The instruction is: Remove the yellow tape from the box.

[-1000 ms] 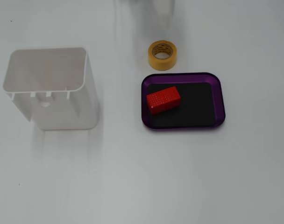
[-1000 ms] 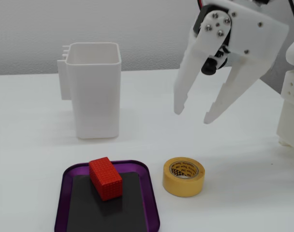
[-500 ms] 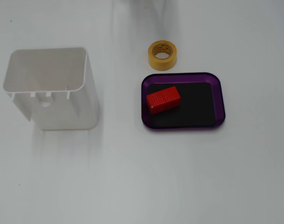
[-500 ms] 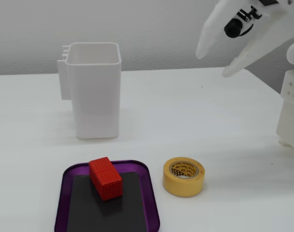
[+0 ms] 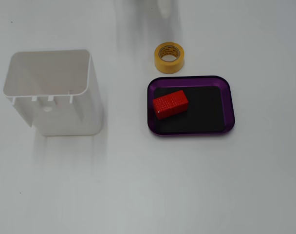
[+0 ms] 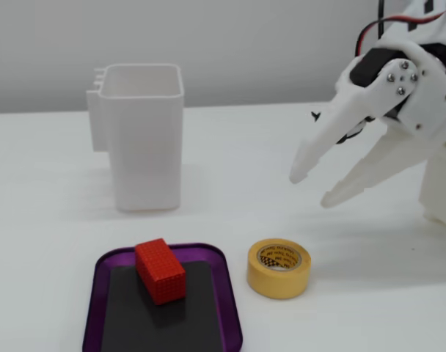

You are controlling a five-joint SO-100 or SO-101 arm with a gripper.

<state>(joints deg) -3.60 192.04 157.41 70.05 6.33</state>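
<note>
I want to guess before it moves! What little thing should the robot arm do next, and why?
Probably just pull back and rest. The yellow tape already sits on the table beside the purple box, not in it; only the red block is inside. The gripper hangs open and empty above the table, so nothing seems left to grab.

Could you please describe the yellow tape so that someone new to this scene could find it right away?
Start at the purple tray on the white table. In a fixed view, the yellow tape lies flat on the table just outside the tray's rim. It is the only ring-shaped thing, unlike the red block inside the tray.
</note>
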